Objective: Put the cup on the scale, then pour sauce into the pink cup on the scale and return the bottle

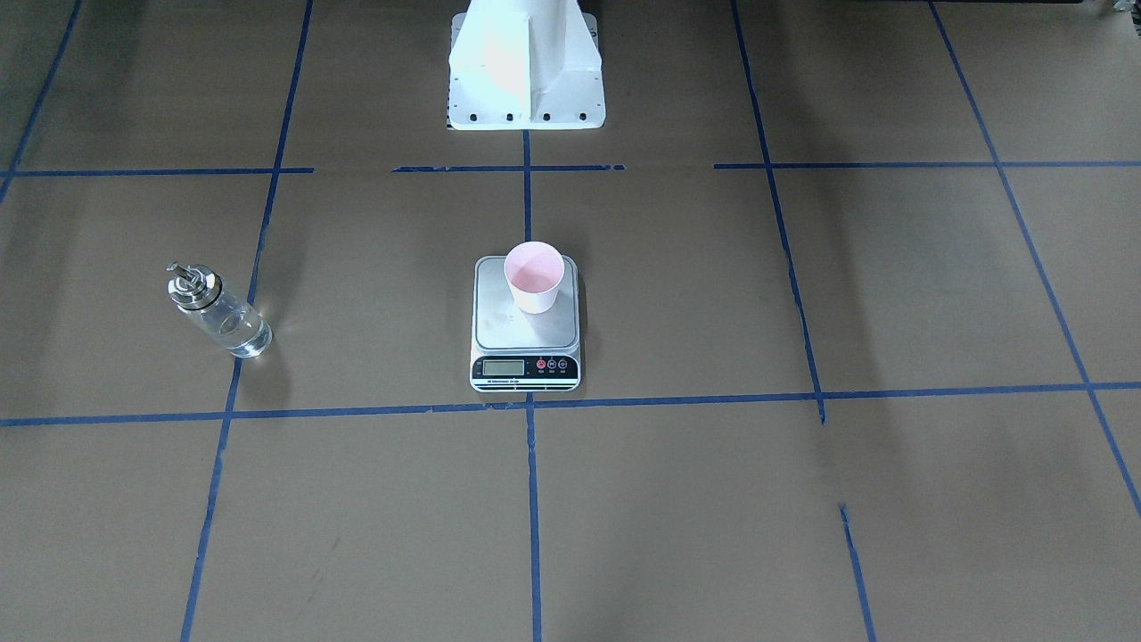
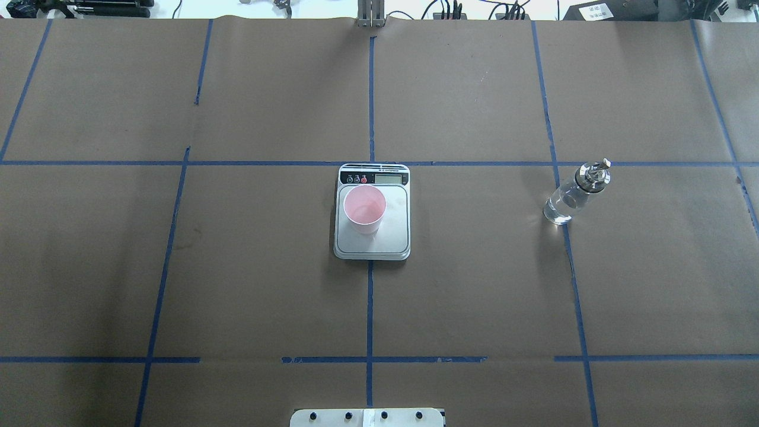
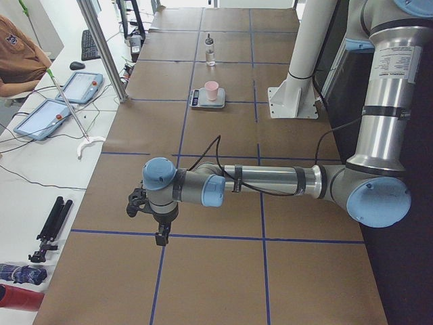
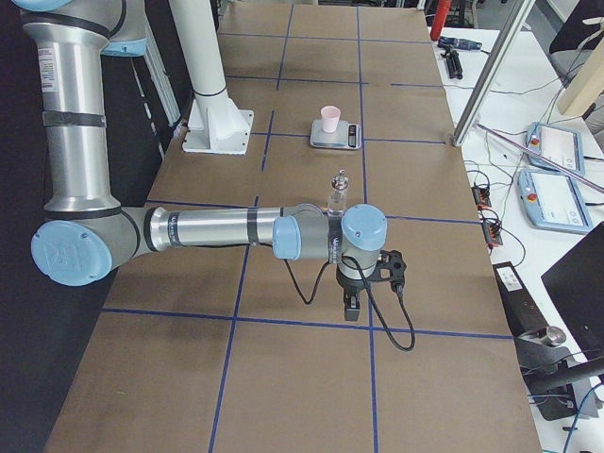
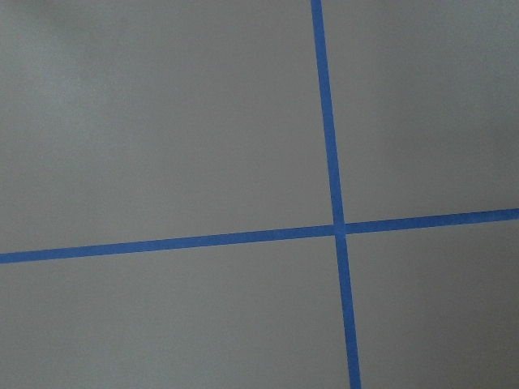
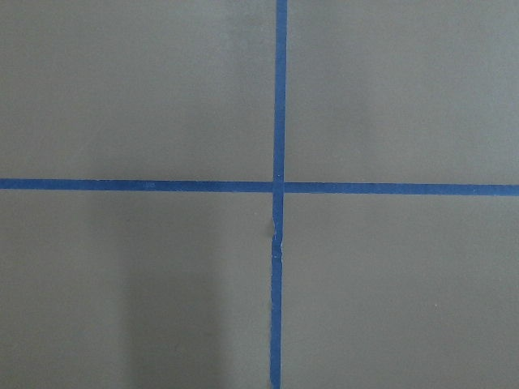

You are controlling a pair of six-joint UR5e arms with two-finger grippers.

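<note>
Fingers (image 3: 162, 236) of left gripper (image 3: 162, 241) above tape (image 5: 328, 162)

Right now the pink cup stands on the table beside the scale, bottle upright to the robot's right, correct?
No: the cup stands on the scale platform, not beside it, as the overhead view shows. The bottle is upright to the robot's right.
</note>
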